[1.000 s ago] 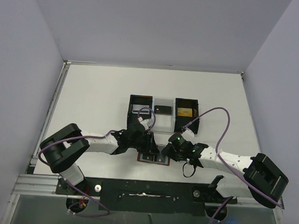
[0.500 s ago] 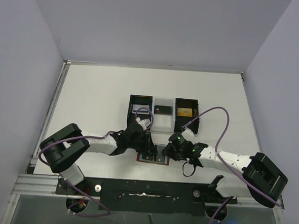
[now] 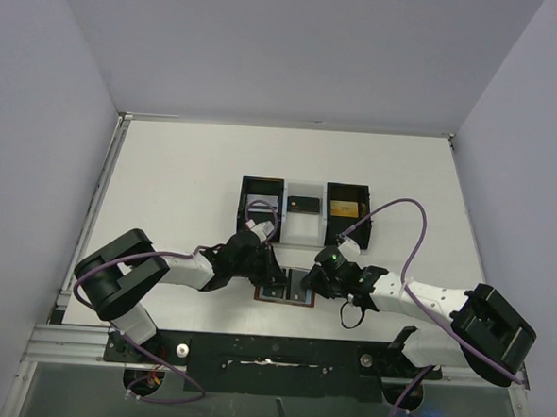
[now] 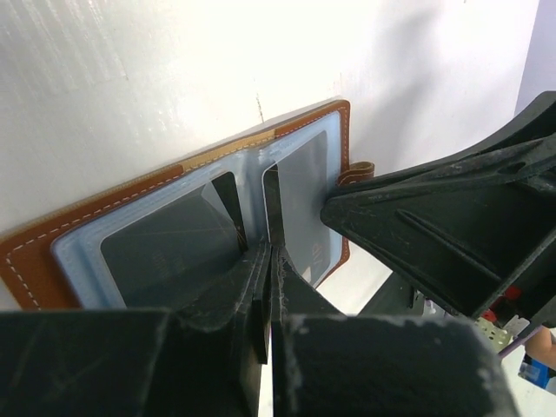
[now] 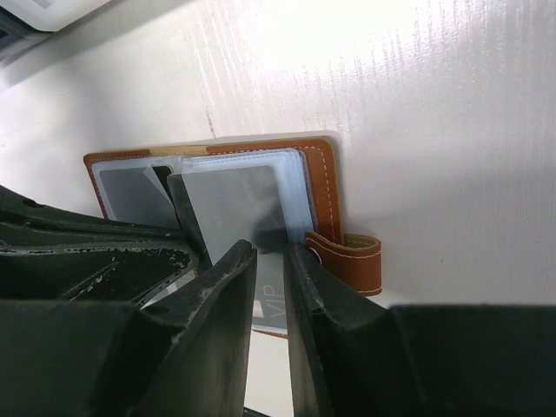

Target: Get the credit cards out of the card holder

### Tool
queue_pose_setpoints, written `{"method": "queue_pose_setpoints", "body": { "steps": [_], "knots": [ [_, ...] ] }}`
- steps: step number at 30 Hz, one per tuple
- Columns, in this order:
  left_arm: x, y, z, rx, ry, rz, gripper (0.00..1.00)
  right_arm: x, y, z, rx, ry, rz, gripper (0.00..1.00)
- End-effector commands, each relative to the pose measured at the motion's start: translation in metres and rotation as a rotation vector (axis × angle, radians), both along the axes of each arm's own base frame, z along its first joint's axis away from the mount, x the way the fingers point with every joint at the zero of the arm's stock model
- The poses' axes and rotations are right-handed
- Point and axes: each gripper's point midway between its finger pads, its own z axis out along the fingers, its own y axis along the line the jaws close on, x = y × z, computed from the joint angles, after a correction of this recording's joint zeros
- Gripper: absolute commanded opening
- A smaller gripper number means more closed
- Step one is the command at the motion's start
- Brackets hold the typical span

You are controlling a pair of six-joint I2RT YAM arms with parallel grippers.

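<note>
Pinching a thin dark sheet [image 4: 272, 204] in the left claw [image 4: 271, 261], fingers pressed flat together on it, the sheet rising edge-on out of the middle fold of the card holder [image 4: 52, 252]; cannot tell whether card or pocket leaf. Meets the right claw [image 5: 271, 252] coming in from the opposite side, fingers spread only a little, tips down on the right-hand blue-grey pocket, a VIP card [image 5: 271, 308] showing flat through the narrow gap. Shows the card holder lying open on the white worktop [image 4: 130, 78], brown leather border with pale stitching framing the pockets, snap tab [image 5: 352, 256] unfastened and sticking out past the right edge. Seen from above, places the card holder near the front edge of the worktop, between the two arms and partly hidden under both claws. Has, farther back and well apart from the card holder, a black-and-white tray [image 3: 244, 199] of three compartments side by side, with a dark card [image 3: 304, 204] in the middle compartment and a yellowish card [image 3: 345, 209] in the right one
</note>
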Motion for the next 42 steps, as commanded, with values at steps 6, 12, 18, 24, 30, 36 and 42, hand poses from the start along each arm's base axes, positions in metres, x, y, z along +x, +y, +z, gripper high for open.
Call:
{"method": "queue_pose_setpoints", "body": {
  "steps": [6,12,18,24,30,36,42],
  "knots": [
    [0.001,-0.002,0.026,-0.078,-0.035,-0.024,0.0,-0.016,-0.014,-0.026,-0.077,0.075,0.03,0.23],
    [-0.001,0.003,0.023,-0.052,-0.031,-0.017,0.0,-0.014,-0.012,-0.022,-0.069,0.062,0.036,0.23],
    [0.001,0.012,0.02,-0.013,-0.038,-0.001,0.0,-0.013,-0.013,-0.021,-0.054,0.051,0.03,0.23],
    [0.0,0.015,0.022,-0.025,-0.042,0.008,0.0,-0.011,-0.01,-0.017,-0.053,0.046,0.042,0.23],
    [0.003,0.01,0.026,-0.072,-0.026,0.015,0.0,0.002,0.009,0.016,-0.008,-0.022,0.095,0.24],
    [0.003,0.011,0.03,-0.077,-0.025,0.017,0.0,0.015,0.024,0.052,0.049,-0.103,0.125,0.27],
    [0.004,0.011,0.031,-0.092,-0.027,0.025,0.0,0.008,0.029,0.036,0.06,-0.045,0.135,0.32]
  ]
}}
